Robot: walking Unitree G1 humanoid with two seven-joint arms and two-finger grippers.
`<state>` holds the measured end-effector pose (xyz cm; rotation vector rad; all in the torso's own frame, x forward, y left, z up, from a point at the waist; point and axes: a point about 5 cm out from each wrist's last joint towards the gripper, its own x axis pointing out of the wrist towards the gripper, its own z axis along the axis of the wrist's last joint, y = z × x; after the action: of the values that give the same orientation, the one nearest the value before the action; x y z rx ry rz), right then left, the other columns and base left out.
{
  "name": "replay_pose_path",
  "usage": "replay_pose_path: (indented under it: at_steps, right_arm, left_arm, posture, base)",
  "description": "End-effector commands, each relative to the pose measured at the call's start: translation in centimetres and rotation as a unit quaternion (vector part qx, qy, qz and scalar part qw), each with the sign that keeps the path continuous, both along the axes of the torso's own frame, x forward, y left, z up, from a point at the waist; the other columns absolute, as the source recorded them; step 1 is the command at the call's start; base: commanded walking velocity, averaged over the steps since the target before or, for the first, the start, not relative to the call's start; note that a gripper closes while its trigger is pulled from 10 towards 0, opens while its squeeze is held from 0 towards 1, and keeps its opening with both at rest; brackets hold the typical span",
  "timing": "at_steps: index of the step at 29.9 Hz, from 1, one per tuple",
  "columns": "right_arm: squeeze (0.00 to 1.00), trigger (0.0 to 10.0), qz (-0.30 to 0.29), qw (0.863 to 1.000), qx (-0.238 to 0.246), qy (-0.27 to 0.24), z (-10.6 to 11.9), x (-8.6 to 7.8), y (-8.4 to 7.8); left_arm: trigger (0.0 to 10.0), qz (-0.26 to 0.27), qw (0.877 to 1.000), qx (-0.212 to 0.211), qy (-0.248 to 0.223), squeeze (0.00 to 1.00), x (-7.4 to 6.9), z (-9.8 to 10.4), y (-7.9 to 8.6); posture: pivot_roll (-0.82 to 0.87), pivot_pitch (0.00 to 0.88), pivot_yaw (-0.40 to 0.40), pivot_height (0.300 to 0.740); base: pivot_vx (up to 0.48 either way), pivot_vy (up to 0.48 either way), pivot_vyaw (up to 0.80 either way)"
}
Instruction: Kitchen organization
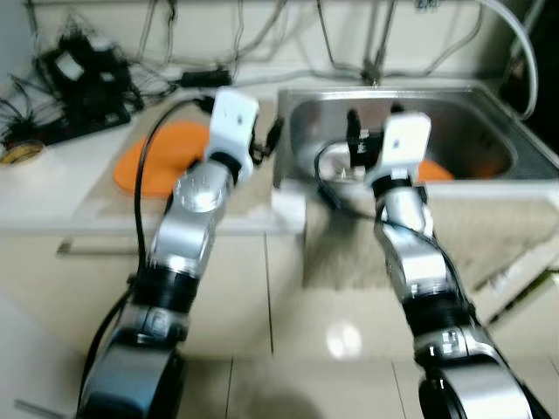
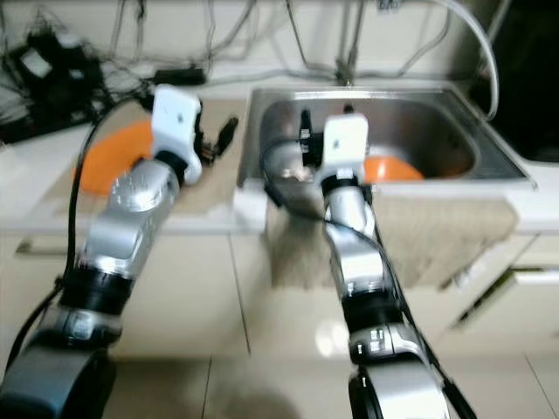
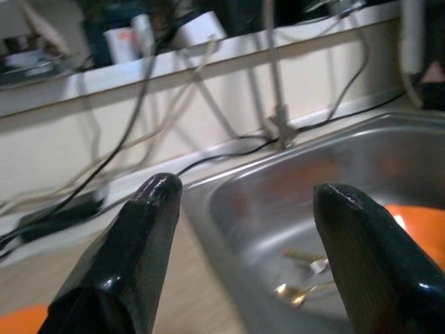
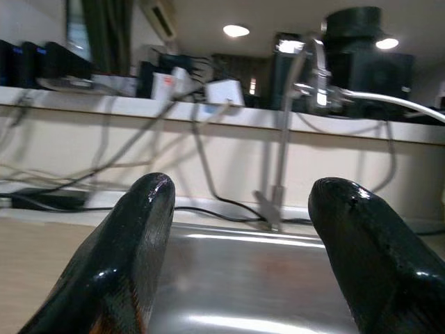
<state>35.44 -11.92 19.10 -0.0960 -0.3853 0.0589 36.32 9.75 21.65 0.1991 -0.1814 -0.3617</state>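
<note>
An orange plate [image 1: 162,159] lies on a beige mat on the counter, left of the steel sink [image 1: 306,113]. A second orange plate [image 1: 437,171] rests in the sink bowl, with some cutlery [image 3: 306,278] lying next to it. My left gripper [image 1: 267,144] hovers over the counter between the counter plate and the sink's left rim, open and empty. My right gripper [image 1: 358,140] hangs over the sink's front part, also open and empty, pointing toward the faucet [image 4: 281,198].
Black devices and tangled cables [image 1: 83,83] crowd the back left of the counter. A beige towel [image 1: 489,231] hangs over the counter front below the sink. A cabinet door [image 1: 520,279] stands ajar at the lower right. A hose [image 1: 517,35] arcs over the sink's right end.
</note>
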Motion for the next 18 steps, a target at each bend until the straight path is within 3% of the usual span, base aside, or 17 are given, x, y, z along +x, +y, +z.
replay_pose_path:
  at_steps: [1, 14, 18]
  right_arm:
    - [0.0, 10.0, -0.001, 1.0, -0.003, -0.002, 0.3, 0.07, -0.02]
    - [0.0, 10.0, 0.007, 1.0, -0.009, 0.006, 0.04, 0.16, 0.29]
    - [0.0, 10.0, 0.01, 1.0, -0.01, 0.009, -0.09, 0.15, 0.41]
  left_arm:
    - [10.0, -0.012, 1.0, 0.013, -0.009, 0.0, -0.01, 0.43, -0.47]
    - [10.0, 0.001, 1.0, 0.017, -0.004, 0.0, 0.18, 0.3, -0.25]
    - [10.0, 0.006, 1.0, 0.016, -0.008, 0.0, 0.21, 0.48, -0.18]
  posture:
    - [0.03, 0.0, 0.038, 0.74]
    - [0.03, 0.0, 0.033, 0.74]
    - [0.03, 0.0, 0.032, 0.74]
  base:
    - [0.48, 0.0, 0.0]
    - [0.477, 0.0, 0.0]
    - [0.0, 0.0, 0.0]
